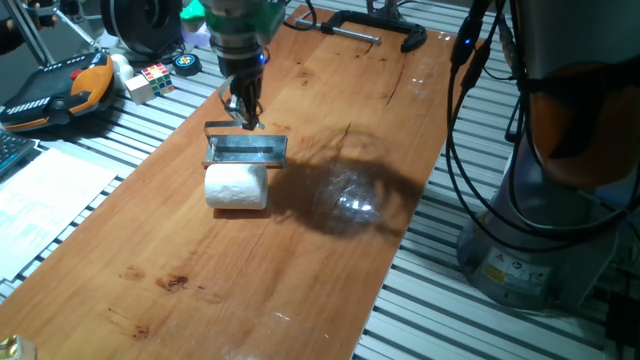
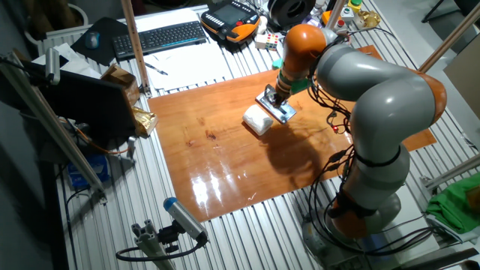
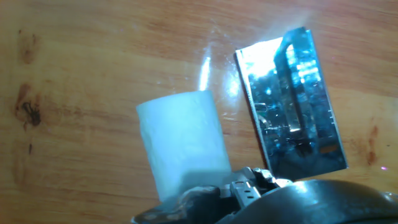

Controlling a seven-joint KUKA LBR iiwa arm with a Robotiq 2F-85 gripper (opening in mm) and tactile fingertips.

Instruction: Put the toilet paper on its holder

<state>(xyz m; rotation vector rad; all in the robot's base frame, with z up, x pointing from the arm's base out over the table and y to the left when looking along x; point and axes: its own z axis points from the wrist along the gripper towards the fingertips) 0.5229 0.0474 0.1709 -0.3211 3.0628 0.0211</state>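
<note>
While my pincer (image 1: 246, 122) hangs directly above the far edge of the holder (image 1: 245, 149), I cannot tell from any view whether its fingers stand apart or together; the hand view shows only a dark edge of the housing, and nothing is seen held.

Holder: one, a shiny grey metal plate lying flat on the tabletop (image 1: 300, 250), with one thin bar arm across its face. It reads as rigid, smooth and reflective.

Toilet paper (image 1: 237, 187): one roll, white, lying on its side on the tabletop, just beside the holder's near long edge and roughly parallel to it. Whether roll and holder touch is not clear. The roll is not on the bar.

Handling judgement: the roll looks light and soft, liable to dent or roll away under a careless grip. I would take it across the middle of its curved wall, lightly, leaving both core openings free for the bar.

Beyond the holder: one black clamp (image 1: 385, 30) at the tabletop's far end, and one colour cube (image 1: 150, 78) off the tabletop's side.
</note>
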